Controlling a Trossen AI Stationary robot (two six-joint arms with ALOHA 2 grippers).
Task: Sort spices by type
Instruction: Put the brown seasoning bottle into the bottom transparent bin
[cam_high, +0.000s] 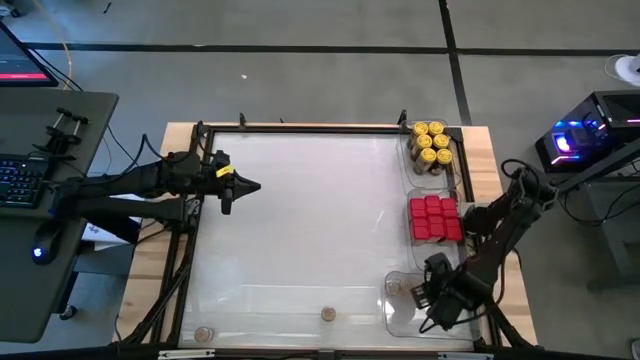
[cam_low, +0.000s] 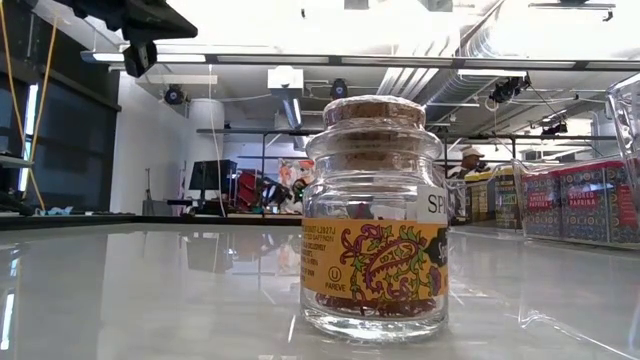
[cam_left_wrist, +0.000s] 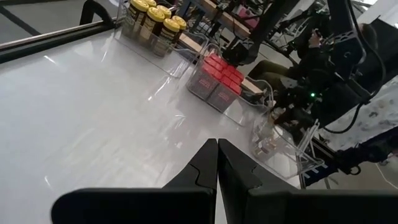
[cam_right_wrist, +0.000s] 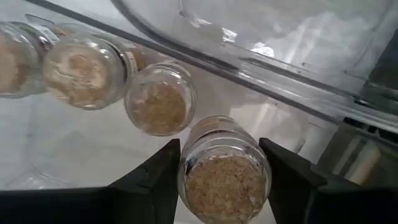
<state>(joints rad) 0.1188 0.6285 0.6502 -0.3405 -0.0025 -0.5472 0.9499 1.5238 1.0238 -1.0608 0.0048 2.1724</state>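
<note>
The right claw grips a small cork-topped glass jar over the clear plastic tray, beside sorted cork jars. Next: lower, release. Left claw clenched, empty.

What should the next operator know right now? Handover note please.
Right gripper: jaws closed on a cork-topped jar, over the near-right clear tray, where other cork jars already sit.
Left gripper: jaws shut, empty, waiting above the table's left side.
Done: yellow-lid jars grouped in the far-right tray; red tins grouped in the middle-right tray.
Left: release the held jar into its tray; collect two cork jars loose at the near edge, one mid-table and one at the left corner.
</note>
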